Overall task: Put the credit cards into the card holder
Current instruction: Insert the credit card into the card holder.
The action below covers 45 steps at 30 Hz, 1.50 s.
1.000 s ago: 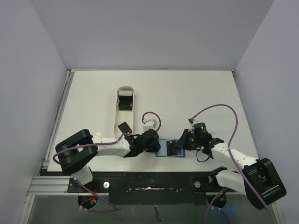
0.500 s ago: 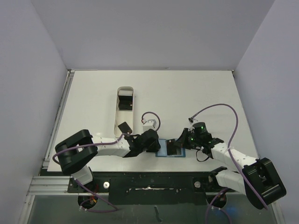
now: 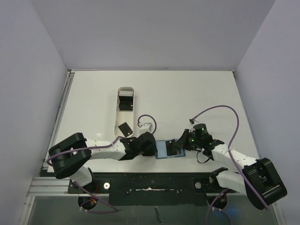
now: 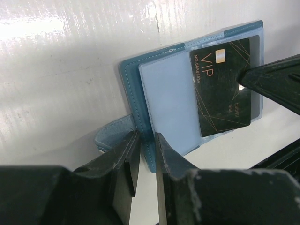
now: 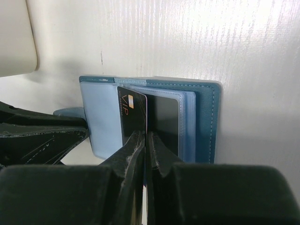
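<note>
Two grips are in play. My left gripper (image 4: 146, 157) has its jaws drawn to a narrow gap, pinching the left edge of the card holder (image 4: 168, 101) just beside its closure tab (image 4: 111, 136). My right gripper (image 5: 146, 139) is pressed all but together on the edge of one black credit card (image 5: 132, 115) with gold VIP lettering.

The card holder lies open, inner side up, at the near edge of the table (image 3: 197, 93) between my two wrists. Its long axis runs left to right, slightly skewed, with the tab end toward my left arm. The card I hold sits over the right-hand panel, on the pale clear sleeves (image 4: 164, 79). Its long axis lies across the holder's, and its chip and VIP end is the one farther from my left wrist camera. Just right of it in my right wrist view, a dark rectangle (image 5: 164, 124) shows among the sleeves. I cannot tell whether that is another card.

The long white tray (image 3: 117, 112) lies lengthwise, near to far, beyond my left arm. It holds two more credit cards (image 3: 126, 102), one at its far end and one tilted at its near end.
</note>
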### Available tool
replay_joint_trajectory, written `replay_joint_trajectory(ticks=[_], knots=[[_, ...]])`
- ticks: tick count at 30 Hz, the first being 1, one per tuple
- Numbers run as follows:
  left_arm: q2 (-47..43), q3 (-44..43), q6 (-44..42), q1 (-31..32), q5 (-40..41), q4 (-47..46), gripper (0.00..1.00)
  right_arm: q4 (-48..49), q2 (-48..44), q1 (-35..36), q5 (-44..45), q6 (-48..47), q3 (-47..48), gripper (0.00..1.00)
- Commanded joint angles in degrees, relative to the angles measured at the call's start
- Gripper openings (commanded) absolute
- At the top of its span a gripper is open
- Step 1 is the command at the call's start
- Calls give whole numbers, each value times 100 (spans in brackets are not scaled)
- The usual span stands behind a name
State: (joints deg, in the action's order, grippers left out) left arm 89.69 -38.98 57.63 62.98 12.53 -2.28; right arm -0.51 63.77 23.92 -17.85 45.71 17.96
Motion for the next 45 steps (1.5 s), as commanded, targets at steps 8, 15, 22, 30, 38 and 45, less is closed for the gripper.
replay_joint_trajectory(ticks=[8,15,22,30,38,45], knots=[[51,102,7,30,-83,-40,15,127,87,80,30,-31,-45,0],[62,88,-13,32,-76,-53,11,136,136,247,38,54,-51,0],[74,31,-43,32,-67,-34,10,91,185,331,37,62,33,0],[124,27,-67,39,-113,-88,10,-214,378,519,225,19,301,17],[96,59,-67,39,-112,-201,10,-340,347,901,532,162,423,31],[136,-22,-102,30,-152,-169,11,-278,757,1218,609,82,798,30]])
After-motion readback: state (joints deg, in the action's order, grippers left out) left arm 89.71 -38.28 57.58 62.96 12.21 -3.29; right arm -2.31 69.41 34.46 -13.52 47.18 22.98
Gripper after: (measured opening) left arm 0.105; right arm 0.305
